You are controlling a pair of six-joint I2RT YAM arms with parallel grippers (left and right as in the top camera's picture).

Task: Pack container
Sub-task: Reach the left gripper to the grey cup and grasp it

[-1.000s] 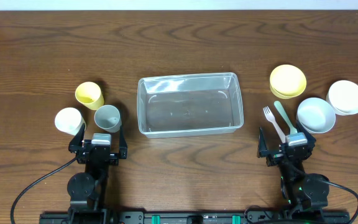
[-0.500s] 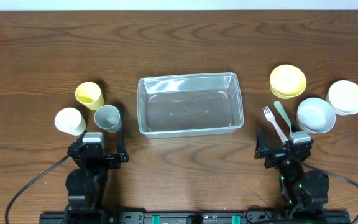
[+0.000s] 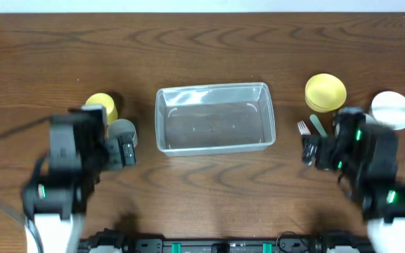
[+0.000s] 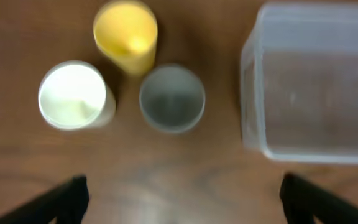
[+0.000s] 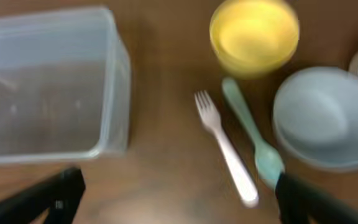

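The clear plastic container (image 3: 212, 89) stands empty at the table's middle; it also shows in the left wrist view (image 4: 251, 93) and the right wrist view (image 5: 120, 81). My left gripper (image 4: 182, 200) is open and empty, raised above the table near a yellow cup (image 4: 126, 34), a white cup (image 4: 73, 94) and a grey cup (image 4: 171, 98). My right gripper (image 5: 179, 199) is open and empty, raised near a white fork (image 5: 225, 146), a green spoon (image 5: 250, 134), a yellow bowl (image 5: 253, 34) and a pale blue bowl (image 5: 325, 118).
A white bowl (image 3: 392, 109) sits at the far right. In the overhead view the left arm (image 3: 72, 165) hides the white cup and the right arm (image 3: 364, 158) hides the pale blue bowl. Both arms are motion-blurred.
Both arms have risen a little and turned their grippers, the left still near the cups and the right still near the bowls and cutlery. No object has moved.
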